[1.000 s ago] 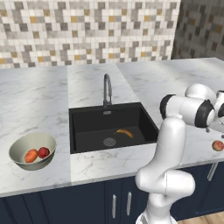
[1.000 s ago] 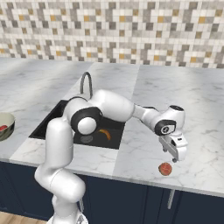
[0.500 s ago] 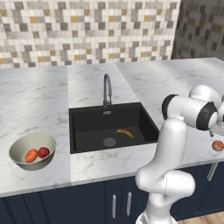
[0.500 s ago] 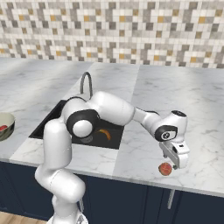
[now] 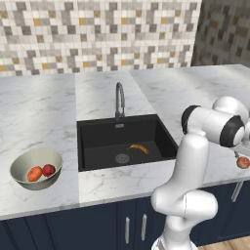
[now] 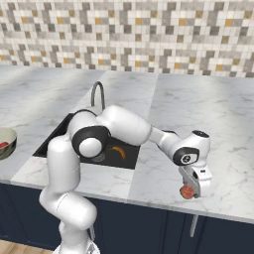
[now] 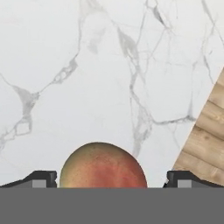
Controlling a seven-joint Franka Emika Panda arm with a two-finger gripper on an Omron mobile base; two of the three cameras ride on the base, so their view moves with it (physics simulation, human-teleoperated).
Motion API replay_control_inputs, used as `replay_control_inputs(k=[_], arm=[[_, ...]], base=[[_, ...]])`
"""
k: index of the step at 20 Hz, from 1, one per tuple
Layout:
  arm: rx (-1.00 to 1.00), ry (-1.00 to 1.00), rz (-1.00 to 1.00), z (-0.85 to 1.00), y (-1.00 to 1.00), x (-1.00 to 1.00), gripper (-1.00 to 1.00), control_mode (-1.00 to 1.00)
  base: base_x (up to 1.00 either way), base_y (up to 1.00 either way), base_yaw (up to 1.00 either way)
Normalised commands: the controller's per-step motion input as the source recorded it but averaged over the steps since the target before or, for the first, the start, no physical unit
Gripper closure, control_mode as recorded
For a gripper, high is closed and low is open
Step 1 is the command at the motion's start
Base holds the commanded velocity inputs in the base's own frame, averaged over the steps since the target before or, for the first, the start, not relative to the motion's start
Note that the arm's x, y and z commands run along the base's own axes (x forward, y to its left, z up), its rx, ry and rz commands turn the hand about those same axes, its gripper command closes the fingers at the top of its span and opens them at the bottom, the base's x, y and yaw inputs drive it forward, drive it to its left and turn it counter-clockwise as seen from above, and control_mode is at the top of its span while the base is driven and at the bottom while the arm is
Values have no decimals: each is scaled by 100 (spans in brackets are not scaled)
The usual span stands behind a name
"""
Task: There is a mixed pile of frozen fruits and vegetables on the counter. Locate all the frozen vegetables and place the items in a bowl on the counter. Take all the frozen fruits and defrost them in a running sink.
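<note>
The reddish-peach apple [image 7: 103, 166] sat on the white marble counter [image 6: 208, 124] near its front edge, well to the right of the sink [image 5: 124, 141]. In the hand view it lay squarely between the two dark fingertips [image 7: 41, 178], with a gap of bare marble on either side, so the pads were not touching it. The gripper [image 6: 191, 191] stood wide open, pointed down over the fruit, holding nothing. From the left base view the apple [image 5: 243, 162] showed just beyond the arm's elbow, close to the counter's edge. Farther off, the banana [image 5: 139, 148] lay on the floor of the black basin beside the round drain, below the curved grey faucet [image 5: 119, 100]. At the far left of the counter the beige bowl [image 5: 22, 166] held the round orange-red item and the red tomato [image 5: 48, 170], touching each other.
</note>
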Motion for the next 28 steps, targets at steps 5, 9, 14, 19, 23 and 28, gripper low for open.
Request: replay_control_inputs(k=[5, 9, 14, 19, 23, 28], arm=[[0, 1, -6, -3, 23, -16, -100, -100], [0, 0, -3, -7, 9, -4, -100, -100], [2, 3, -3, -17, -8, -4, -100, -100], [1, 0, -1, -5, -1, -2, 100, -100], [-7, -1, 5, 13, 44, -3, 100, -100], [-1, -6, 8, 23, 34, -6, 100, -100]], base=[[0, 0, 0], [0, 0, 0], [0, 0, 0], [0, 0, 0], [0, 0, 0], [0, 0, 0]])
